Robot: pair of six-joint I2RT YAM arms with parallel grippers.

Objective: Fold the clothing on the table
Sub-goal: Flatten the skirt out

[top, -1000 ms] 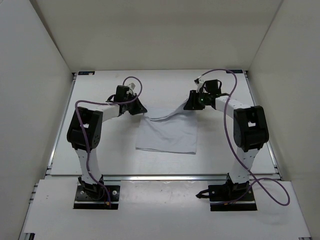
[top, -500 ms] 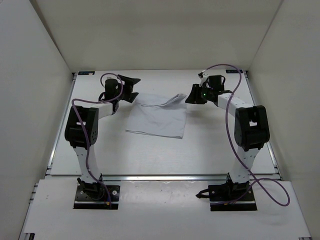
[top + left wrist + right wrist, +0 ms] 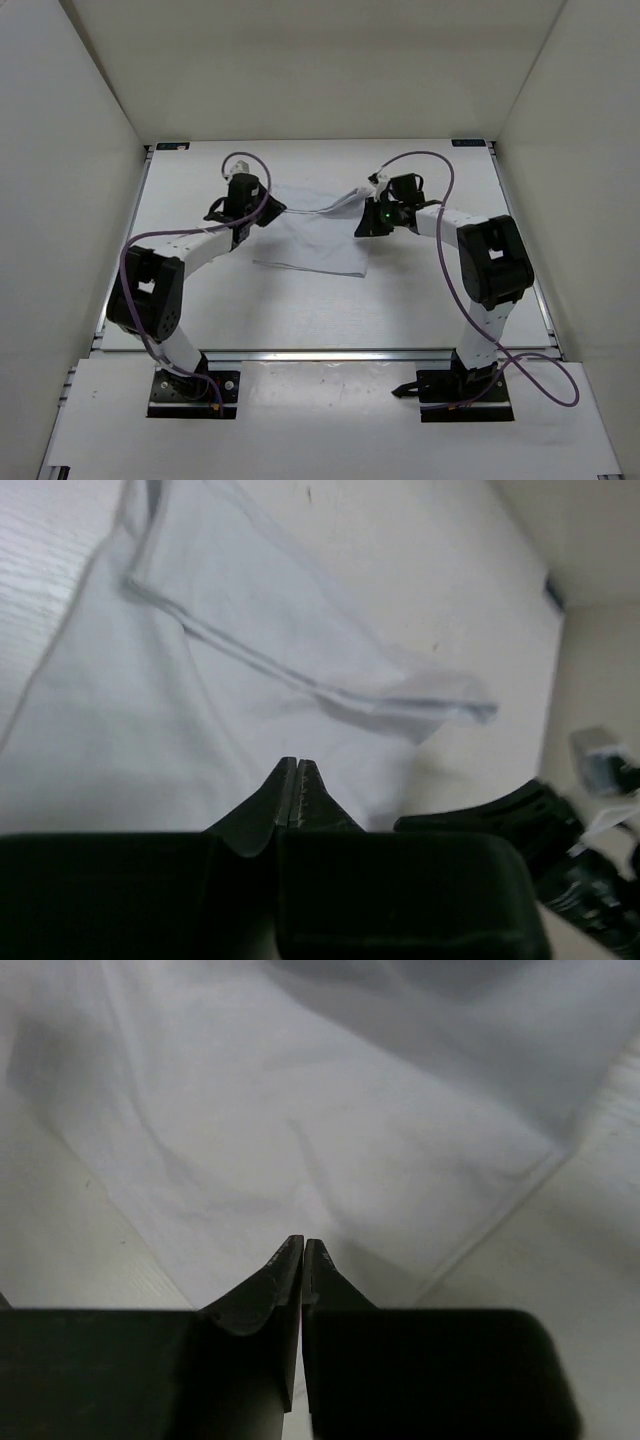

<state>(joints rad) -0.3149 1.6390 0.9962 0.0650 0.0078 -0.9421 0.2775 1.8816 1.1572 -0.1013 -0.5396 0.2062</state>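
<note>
The clothing, a thin white fabric piece, lies on the table between the arms. Its far edge is turned over into a raised flap. My left gripper is at the clothing's far left corner. Its jaws are shut, and in the left wrist view the left gripper tips hang over the clothing with no fabric seen between them. My right gripper is at the right edge, also shut. In the right wrist view the right gripper points at the clothing near its side edge.
White walls close in the table on three sides. A silver rail runs along the near edge and another rail down the left. Black corner marks sit at the far corners. Purple cables loop above both wrists.
The clothing, with both grippers at its far edge a second ago, now lies farther back with its far edge folded over. The left gripper opened, then shut again. The right gripper moved left and shut.
</note>
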